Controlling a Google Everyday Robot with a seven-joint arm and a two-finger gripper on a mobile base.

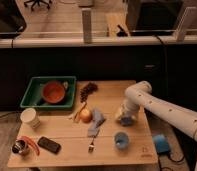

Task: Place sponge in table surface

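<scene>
Your hand [126,115] hung low over the light wooden surface [67,131], pale blue soft sponge [125,121] directly beneath; its grip you couldn't tell

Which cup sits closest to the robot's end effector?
The blue cup, close beside the end effector at the right of the table; the white cup and metal cup stand far left.

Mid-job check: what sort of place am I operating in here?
Probably an office or lab space rather than a home: a wheeled office chair in the background, a low partition with posts behind, and a wooden table laid out with mixed items. The gripper sits low over the table's right side.
</scene>
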